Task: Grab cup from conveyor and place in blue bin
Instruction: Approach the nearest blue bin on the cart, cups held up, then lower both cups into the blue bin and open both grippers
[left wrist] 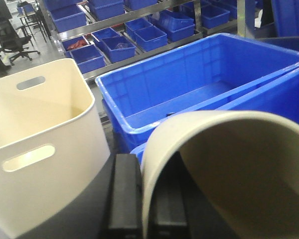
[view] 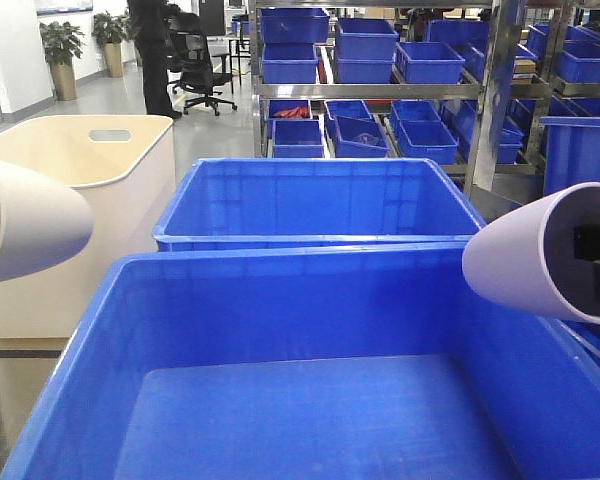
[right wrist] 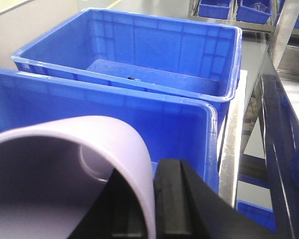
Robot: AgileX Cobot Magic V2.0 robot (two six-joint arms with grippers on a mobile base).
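At nine o'clock of the front view, left gripper point(left wrist: 145, 199) pinching the wall of a cream cup point(left wrist: 229, 164), at three o'clock, right gripper point(right wrist: 150, 199) clamped on a lilac cup point(right wrist: 65, 174)

The far bin point(view: 310, 200) sits behind the near bin point(view: 280, 310) (tub point(view: 130, 195) to their left).

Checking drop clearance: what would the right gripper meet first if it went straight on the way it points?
Probably the inner far wall of the near blue bin, ahead of the right gripper and its lavender cup; depth is uncertain.
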